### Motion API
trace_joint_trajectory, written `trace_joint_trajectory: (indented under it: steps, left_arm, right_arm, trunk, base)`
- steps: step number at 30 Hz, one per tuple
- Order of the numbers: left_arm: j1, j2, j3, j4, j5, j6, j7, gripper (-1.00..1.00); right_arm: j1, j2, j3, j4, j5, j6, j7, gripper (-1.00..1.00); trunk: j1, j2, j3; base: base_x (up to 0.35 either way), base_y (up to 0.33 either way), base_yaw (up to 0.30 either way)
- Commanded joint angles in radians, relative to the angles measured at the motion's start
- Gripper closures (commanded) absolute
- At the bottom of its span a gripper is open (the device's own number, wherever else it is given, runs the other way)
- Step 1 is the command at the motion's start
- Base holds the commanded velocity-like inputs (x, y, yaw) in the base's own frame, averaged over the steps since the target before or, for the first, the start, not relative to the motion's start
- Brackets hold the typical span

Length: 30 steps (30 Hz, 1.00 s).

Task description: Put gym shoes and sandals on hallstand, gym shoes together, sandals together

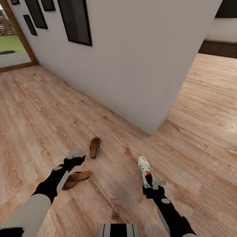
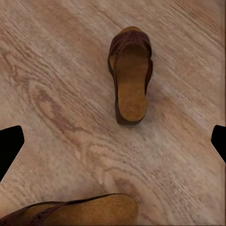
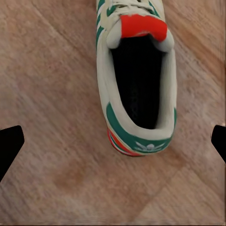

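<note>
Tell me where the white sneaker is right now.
In the head view the gym shoe lies on the wood floor at lower right, directly ahead of the right gripper, below the wall corner and right of both sandals.

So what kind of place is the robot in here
Most likely a home corridor or entryway: wood-plank floor, a white wall hung with dark picture frames, a glazed door showing lawn outside, and shoes left lying about, two brown sandals and a sneaker.
</note>
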Motion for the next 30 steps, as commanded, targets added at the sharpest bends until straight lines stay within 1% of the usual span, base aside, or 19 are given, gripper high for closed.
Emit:
trace_joint_trajectory:
  steps: [1, 4, 8, 12, 18, 24, 30]
  left_arm:
    - [0.0, 0.001, 0.002, -0.002, 0.011, 0.007, -0.004, -1.0]
    - [0.0, 0.001, 0.002, -0.001, 0.011, 0.007, -0.004, -1.0]
    - [0.0, 0.001, 0.002, 0.0, 0.011, 0.007, -0.004, -1.0]
    - [0.0, 0.001, 0.002, 0.0, 0.011, 0.006, -0.004, -1.0]
    - [0.0, 0.0, 0.003, 0.001, 0.011, 0.006, -0.004, -1.0]
    - [0.001, -0.001, 0.003, 0.001, 0.01, 0.005, -0.004, -1.0]
    - [0.001, -0.002, 0.003, 0.001, 0.011, -0.002, -0.004, -1.0]
  right_arm:
    - [0.0, 0.001, -0.002, -0.002, 0.01, 0.006, -0.002, -1.0]
    - [0.0, 0.001, -0.001, -0.002, 0.01, 0.006, -0.002, -1.0]
    - [0.0, 0.001, 0.0, -0.002, 0.011, 0.007, -0.003, -1.0]
    - [0.0, 0.002, 0.0, -0.002, 0.011, 0.007, -0.004, -1.0]
    - [0.0, 0.003, 0.001, -0.001, 0.012, 0.006, -0.005, -1.0]
    - [0.0, 0.004, 0.001, -0.002, 0.012, 0.006, -0.005, -1.0]
    - [0.0, 0.004, 0.001, -0.002, 0.012, 0.006, -0.005, -1.0]
  trunk:
    - [0.0, -0.001, -0.006]
    - [0.002, -0.001, -0.021]
    - [0.002, -0.001, -0.024]
    - [0.002, -0.001, -0.026]
    - [0.002, -0.001, -0.026]
    - [0.002, -0.001, -0.026]
    - [0.002, -0.001, -0.026]
  base:
    - [0.0, 0.0, -0.208]
    - [0.0, 0.0, -0.218]
    - [0.0, 0.0, -0.227]
    - [0.0, 0.0, -0.111]
    - [0.016, 0.0, -0.029]
    - [0.202, 0.0, -0.004]
    - [0.077, 0.0, -0.001]
